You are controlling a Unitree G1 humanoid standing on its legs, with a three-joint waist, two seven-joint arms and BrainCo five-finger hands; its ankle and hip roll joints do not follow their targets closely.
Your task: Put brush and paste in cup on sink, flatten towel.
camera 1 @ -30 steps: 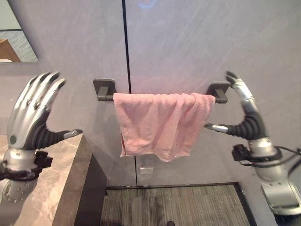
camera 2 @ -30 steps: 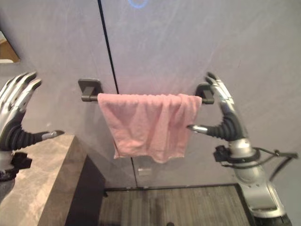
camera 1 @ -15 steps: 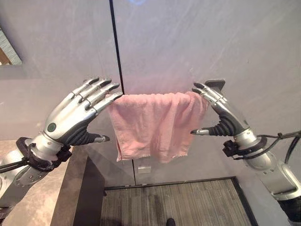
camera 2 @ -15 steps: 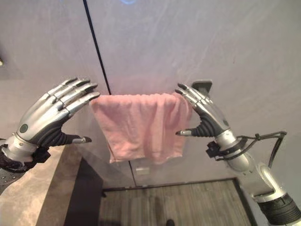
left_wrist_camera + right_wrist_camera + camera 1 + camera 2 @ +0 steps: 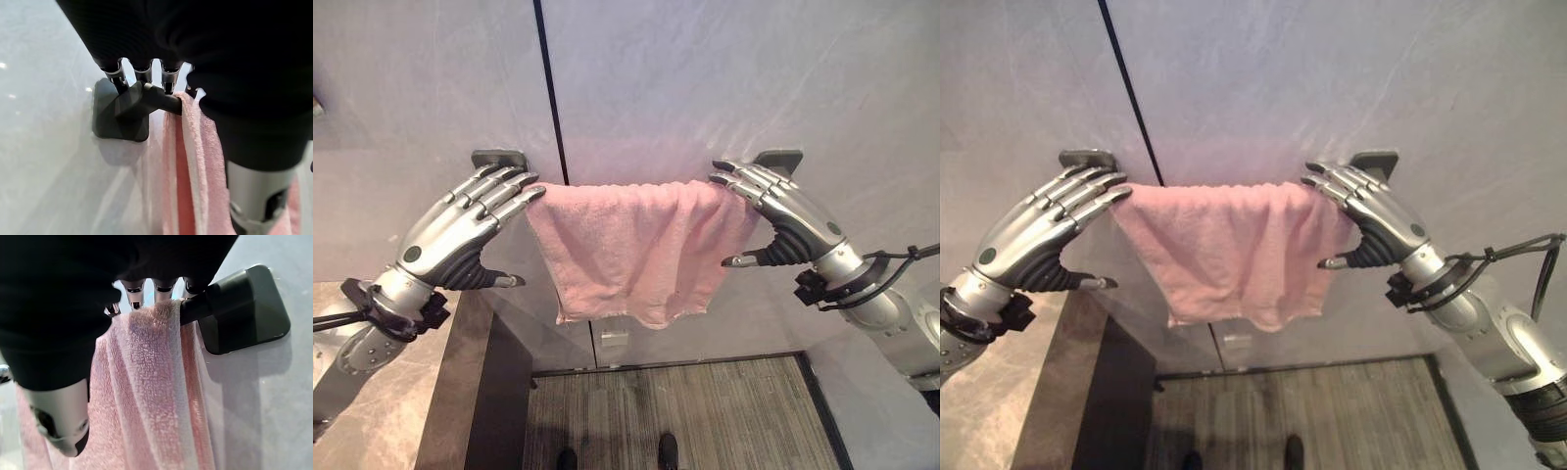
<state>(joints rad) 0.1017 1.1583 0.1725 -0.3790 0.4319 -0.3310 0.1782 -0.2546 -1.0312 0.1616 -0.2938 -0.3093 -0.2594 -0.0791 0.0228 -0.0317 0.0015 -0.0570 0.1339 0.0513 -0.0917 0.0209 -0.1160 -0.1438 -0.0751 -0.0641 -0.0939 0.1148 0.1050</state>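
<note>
Both your hands, left hand (image 5: 450, 235) and right hand (image 5: 783, 211), rest straight-fingered atop the pink towel (image 5: 641, 250) ends on the bar (image 5: 159, 98), placed to spread it flat.

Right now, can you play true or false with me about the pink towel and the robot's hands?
1. The pink towel hangs over a dark bar on the wall. True.
2. The towel is lying on the floor. False: it hangs from the bar, well above the floor.
3. The left hand reaches the towel's left end with straight fingers. True.
4. The right hand is curled into a fist away from the towel. False: its fingers are stretched out over the towel's right end, by the bar's bracket.
5. The towel's bottom edge is perfectly level. False: it hangs uneven and looks bunched.
</note>
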